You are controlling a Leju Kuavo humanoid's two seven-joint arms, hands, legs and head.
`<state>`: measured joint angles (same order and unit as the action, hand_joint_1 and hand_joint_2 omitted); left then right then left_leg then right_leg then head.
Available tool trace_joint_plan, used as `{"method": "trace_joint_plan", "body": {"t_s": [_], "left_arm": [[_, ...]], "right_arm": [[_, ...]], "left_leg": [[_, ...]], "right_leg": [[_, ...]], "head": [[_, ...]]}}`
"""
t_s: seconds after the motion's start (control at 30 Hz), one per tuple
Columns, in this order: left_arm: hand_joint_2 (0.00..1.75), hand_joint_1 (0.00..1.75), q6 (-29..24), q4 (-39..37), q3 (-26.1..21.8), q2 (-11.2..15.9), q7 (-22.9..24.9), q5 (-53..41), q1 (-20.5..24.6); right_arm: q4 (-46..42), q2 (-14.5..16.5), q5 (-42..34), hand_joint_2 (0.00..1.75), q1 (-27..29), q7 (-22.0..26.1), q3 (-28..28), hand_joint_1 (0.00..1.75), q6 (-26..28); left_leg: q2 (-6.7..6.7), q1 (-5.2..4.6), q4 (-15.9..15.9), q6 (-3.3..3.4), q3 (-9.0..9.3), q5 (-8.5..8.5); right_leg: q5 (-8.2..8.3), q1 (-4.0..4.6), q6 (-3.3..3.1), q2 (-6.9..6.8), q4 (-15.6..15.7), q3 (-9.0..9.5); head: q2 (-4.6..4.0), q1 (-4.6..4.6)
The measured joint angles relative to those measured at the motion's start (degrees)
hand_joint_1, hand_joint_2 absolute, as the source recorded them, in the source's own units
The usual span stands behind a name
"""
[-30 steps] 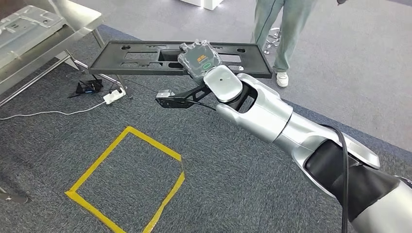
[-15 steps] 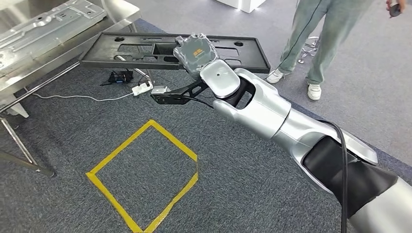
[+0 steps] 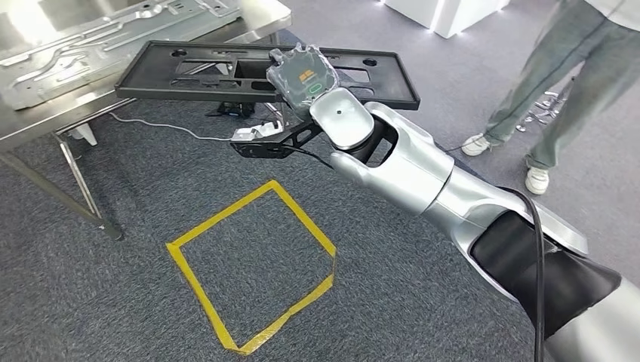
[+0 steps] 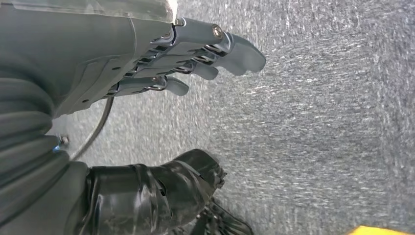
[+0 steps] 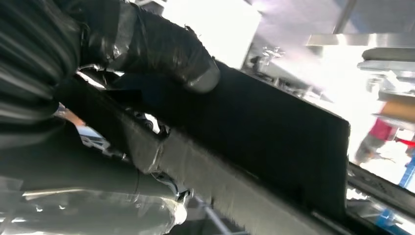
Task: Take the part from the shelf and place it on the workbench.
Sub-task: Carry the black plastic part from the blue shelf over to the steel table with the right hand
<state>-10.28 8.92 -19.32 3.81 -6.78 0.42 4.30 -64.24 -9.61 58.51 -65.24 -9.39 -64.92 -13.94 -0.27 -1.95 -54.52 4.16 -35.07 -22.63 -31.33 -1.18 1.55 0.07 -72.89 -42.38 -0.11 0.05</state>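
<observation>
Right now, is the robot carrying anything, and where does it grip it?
Yes: the right hand holds the long flat black plastic panel at its near long edge, around the middle. The left hand holds nothing.

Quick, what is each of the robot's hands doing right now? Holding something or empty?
Left hand: empty, hanging over the carpet, fingers loosely apart.
Right hand: holding the long black part, carried flat near the metal workbench.
</observation>
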Motion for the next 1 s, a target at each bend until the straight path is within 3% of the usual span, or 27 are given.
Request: {"method": "trace_joint_plan", "body": {"t_s": [0.03,0.07,0.1,0.17,0.23,0.3,0.33,0.4,0.47,0.53,0.57,0.6,0.67,0.7,0.73,0.87,0.93,1.0], "left_arm": [[1.75,0.0,0.0,0.0,0.0,0.0,0.0,0.0,0.0],[1.75,0.0,0.0,0.0,0.0,-0.1,0.0,0.0,0.0],[1.75,0.0,0.0,0.0,0.0,-0.1,0.1,0.0,-0.1],[1.75,0.0,0.0,0.0,0.0,0.0,0.1,0.0,-0.2],[1.75,0.0,0.0,0.0,0.0,0.1,0.1,0.0,-0.3],[1.75,0.0,0.0,0.0,0.0,0.2,0.1,0.0,-0.4],[1.75,0.0,0.0,0.0,0.0,0.2,0.1,0.0,-0.6],[1.75,0.0,0.0,0.0,0.0,0.3,0.1,0.0,-0.9],[1.75,0.0,0.0,0.0,0.0,0.3,0.1,0.0,-0.7],[1.75,0.0,0.0,0.0,0.0,0.1,0.1,0.0,-0.6],[1.75,0.0,0.0,0.0,0.0,0.1,0.2,0.0,-0.6],[1.75,0.0,0.0,0.0,0.0,0.0,0.2,0.0,-0.6],[1.75,0.0,0.0,0.0,0.0,0.1,0.2,0.0,-0.7],[1.75,0.0,0.0,0.0,0.0,0.1,0.2,0.0,-0.7],[1.75,0.0,0.0,0.0,0.0,0.2,0.3,0.0,-0.7],[1.75,0.0,-0.2,0.0,0.0,0.4,0.3,0.0,-1.0],[1.75,0.0,-0.2,0.0,0.0,0.4,0.3,0.0,-0.8],[1.75,0.0,-0.2,0.0,0.0,0.3,0.3,0.0,-0.5]], "right_arm": [[0.1,0.0,0.0,1.75,0.1,0.1,0.0,1.75,0.0],[0.1,-0.1,0.0,1.75,0.2,0.2,0.0,1.75,0.0],[0.1,-0.1,0.0,1.75,0.3,0.3,0.0,1.75,0.0],[0.1,-0.1,0.0,1.75,0.0,0.3,0.0,1.75,0.0],[0.1,0.0,0.0,1.75,-0.2,0.3,0.0,1.75,0.0],[0.1,0.1,0.1,1.75,-0.3,0.4,0.1,1.75,0.1],[0.1,0.2,0.1,1.75,-0.4,0.3,0.1,1.75,0.1],[0.1,0.3,0.1,1.75,-0.6,0.3,0.1,1.75,0.1],[0.1,0.4,0.1,1.75,-0.6,0.3,0.2,1.75,0.1],[0.1,0.4,0.1,1.75,-0.4,0.4,0.2,1.75,0.1],[0.1,0.4,0.1,1.75,-0.3,0.4,0.2,1.75,0.1],[0.1,0.4,0.0,1.75,-0.3,0.4,0.2,1.75,0.1],[0.1,0.4,-0.2,1.75,-0.5,0.4,0.3,1.75,0.1],[0.1,0.4,-0.3,1.75,-0.7,0.4,0.4,1.75,0.2],[0.1,0.5,-0.4,1.75,-0.9,0.4,0.5,1.75,0.2],[0.1,0.5,-0.5,1.75,-1.0,0.3,0.7,1.75,0.2],[0.1,0.4,-0.4,1.75,-1.3,0.3,0.9,1.75,0.3],[0.1,0.4,-0.3,1.75,-1.5,0.3,1.0,1.75,0.4]], "left_leg": [[-0.94,0.0,-0.6,0.13,0.03,-0.44],[-1.95,0.02,-1.3,0.13,0.07,-0.95],[-2.96,0.06,-2.0,0.03,0.13,-1.52],[-4.8,0.09,-3.6,-0.39,0.0,-2.67],[-6.17,0.21,-4.6,-0.75,-0.6,-3.24],[-7.3,0.51,-4.9,-0.97,-1.19,-3.31],[-7.08,0.57,-5.1,-1.23,-1.38,-3.54],[-4.36,0.66,-7.9,-2.16,-2.73,-5.1],[-1.06,1.14,-14.6,-3.28,-6.1,-7.89],[-0.19,1.88,-20.0,-4.01,-9.37,-8.92],[-0.06,2.2,-19.9,-4.25,-9.66,-7.93],[0.03,2.43,-17.3,-4.35,-8.69,-5.87],[0.52,2.53,-8.5,-4.04,-4.62,-1.26],[0.84,2.38,-4.8,-3.8,-2.71,0.05],[1.11,2.17,-2.6,-3.52,-1.54,0.45],[1.19,1.83,0.6,-2.56,0.56,0.33],[1.12,1.96,1.7,-2.03,1.71,0.4],[0.99,1.6,1.4,-1.42,2.01,-0.09]], "right_leg": [[0.18,0.12,-0.02,0.18,-1.9,-1.56],[1.46,0.14,0.0,0.25,-1.4,-1.95],[3.58,0.07,0.03,0.47,1.2,-1.18],[7.07,-0.47,0.09,2.46,8.3,1.82],[7.66,-0.88,0.11,4.2,11.8,3.54],[7.24,-0.8,-0.18,3.53,12.1,3.78],[7.14,-0.75,-0.39,2.92,12.2,3.91],[6.95,-0.91,-0.84,1.67,12.6,4.44],[6.66,-0.93,-1.06,0.31,12.9,5.1],[6.34,-1.13,-0.96,-1.06,13.4,5.9],[6.16,-1.27,-0.8,-1.55,13.6,6.37],[5.96,-1.38,-0.62,-2.01,13.8,6.9],[5.63,-1.56,-0.28,-2.75,14.3,7.95],[5.65,-1.6,-0.06,-3.05,14.8,8.38],[5.75,-1.62,0.2,-3.23,15.3,8.62],[5.94,-1.62,1.41,-3.0,16.7,9.54],[3.83,-1.38,1.21,-1.63,12.8,7.8],[0.65,-0.88,0.69,-0.55,4.7,3.51]], "head": [[0.0,0.02],[0.0,0.02],[0.0,0.04],[0.0,0.08],[0.0,0.04],[0.0,0.04],[0.0,0.04],[0.0,-0.26],[0.0,-0.56],[0.0,-0.64],[0.0,-0.68],[0.0,-0.73],[0.0,-0.76],[0.0,-0.77],[0.0,-0.77],[0.0,-0.57],[0.0,-0.28],[0.0,-0.07]]}}
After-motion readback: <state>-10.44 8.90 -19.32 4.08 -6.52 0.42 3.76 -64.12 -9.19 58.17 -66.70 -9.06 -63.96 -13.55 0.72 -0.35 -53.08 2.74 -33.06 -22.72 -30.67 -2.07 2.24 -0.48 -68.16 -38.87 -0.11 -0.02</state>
